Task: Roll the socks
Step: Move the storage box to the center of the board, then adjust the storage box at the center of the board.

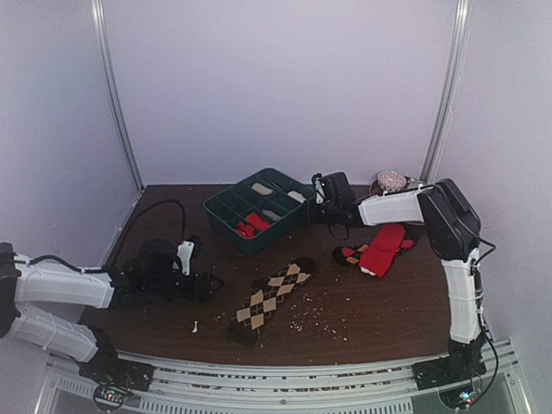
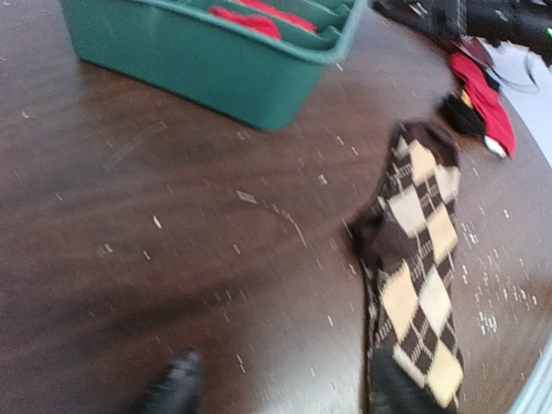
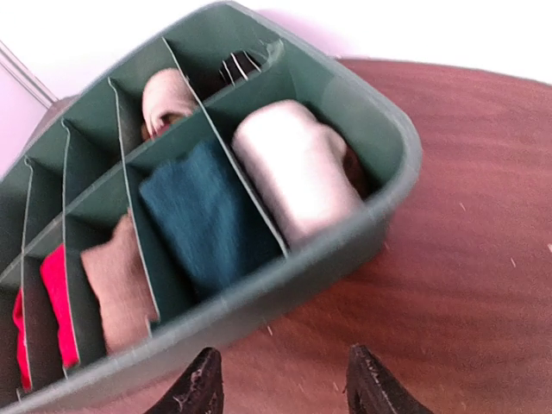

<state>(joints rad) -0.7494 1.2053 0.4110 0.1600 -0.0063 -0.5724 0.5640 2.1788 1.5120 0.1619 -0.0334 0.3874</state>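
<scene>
The dark brown sock with tan argyle diamonds (image 1: 272,297) lies flat at the table's front middle and also shows in the left wrist view (image 2: 414,259). My left gripper (image 1: 211,283) is open and empty, low over the table just left of it (image 2: 285,392), with one fingertip (image 2: 397,388) at the sock's near end. My right gripper (image 1: 317,191) is open and empty beside the green tray's right corner (image 3: 285,384). A bright red bundle (image 1: 253,226) lies in a front compartment of the tray; I see no white striped cuffs on it.
The green divided tray (image 1: 226,200) stands at the back middle, holding beige, teal, tan and red rolls (image 3: 293,172). A plain red sock on a dark red-marked one (image 1: 382,247) lies at the right. A speckled bundle (image 1: 392,181) sits in the back right corner. Crumbs dot the table.
</scene>
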